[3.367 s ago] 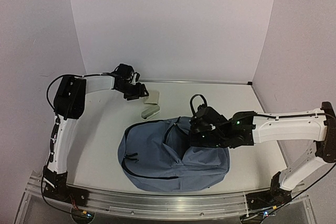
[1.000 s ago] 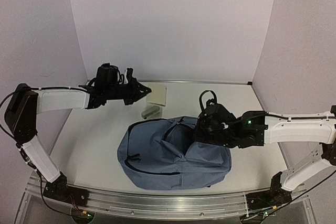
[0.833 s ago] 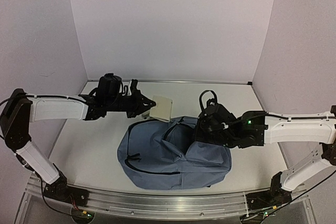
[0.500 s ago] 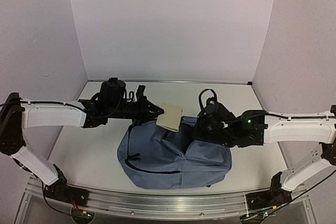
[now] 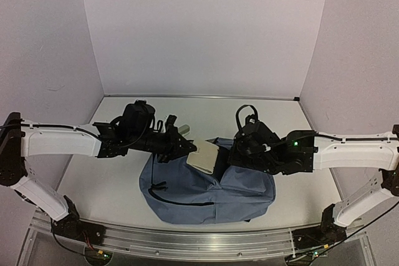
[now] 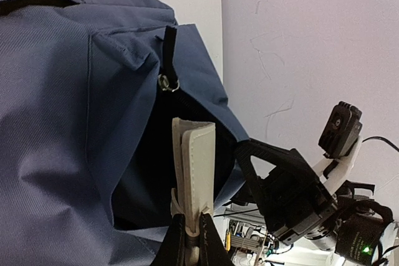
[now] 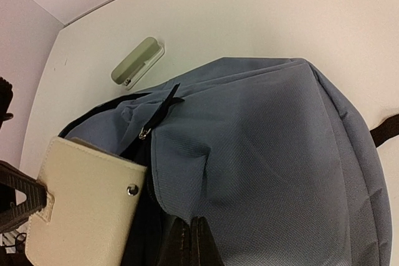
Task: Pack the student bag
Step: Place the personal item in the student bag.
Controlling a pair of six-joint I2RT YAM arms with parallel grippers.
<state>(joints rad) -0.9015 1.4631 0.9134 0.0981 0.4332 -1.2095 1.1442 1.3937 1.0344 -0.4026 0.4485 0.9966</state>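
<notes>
The student bag (image 5: pixel 206 185) lies flat in the middle of the table, grey-blue, with its dark mouth (image 6: pixel 149 166) held agape. My right gripper (image 7: pixel 190 241) is shut on the fabric edge of that opening and lifts it. My left gripper (image 5: pixel 187 149) is shut on a flat cream case with a snap (image 5: pixel 203 156). The case hangs edge-on just over the opening (image 6: pixel 193 166). In the right wrist view the cream case (image 7: pixel 81 210) sits at the mouth's left side, and the bag (image 7: pixel 268 154) fills much of the rest of that view.
A small grey-green case (image 7: pixel 137 60) lies on the white table (image 5: pixel 280 116) behind the bag, partly hidden by my left arm in the top view (image 5: pixel 182 129). Lilac walls close in the back and both sides. A black strap (image 7: pixel 386 130) trails from the bag's right.
My left arm has swung from the table's back left toward the centre, carrying the cream case to the bag's opening. The right gripper has kept its hold on the bag's edge.
</notes>
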